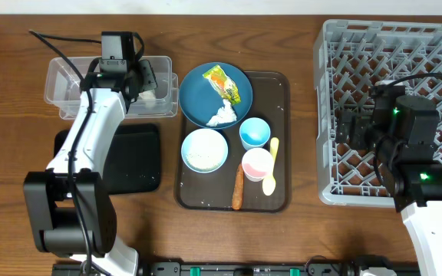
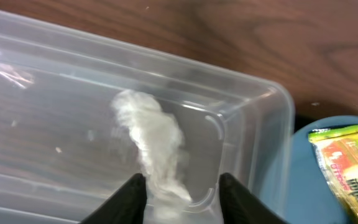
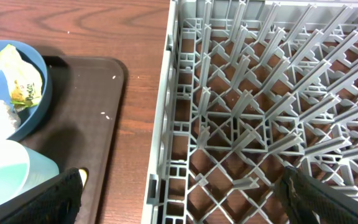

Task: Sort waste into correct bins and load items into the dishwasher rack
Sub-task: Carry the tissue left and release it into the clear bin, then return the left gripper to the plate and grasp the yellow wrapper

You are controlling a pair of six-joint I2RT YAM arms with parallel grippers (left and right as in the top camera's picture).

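Note:
My left gripper is open over the clear tub, at the tub's right end in the overhead view. A crumpled white tissue lies blurred between and below the fingers, inside the tub. The dark blue plate holds the yellow-green wrapper and more white tissue. The white bowl holds rice. The light blue cup, pink cup, pale yellow spoon and carrot stick lie on the brown tray. My right gripper is open and empty over the grey rack's left edge.
The shallow black tray lies in front of the tub, beside my left arm. The dark brown serving tray sits in the middle with stray rice grains on it. A strip of bare wood separates it from the rack.

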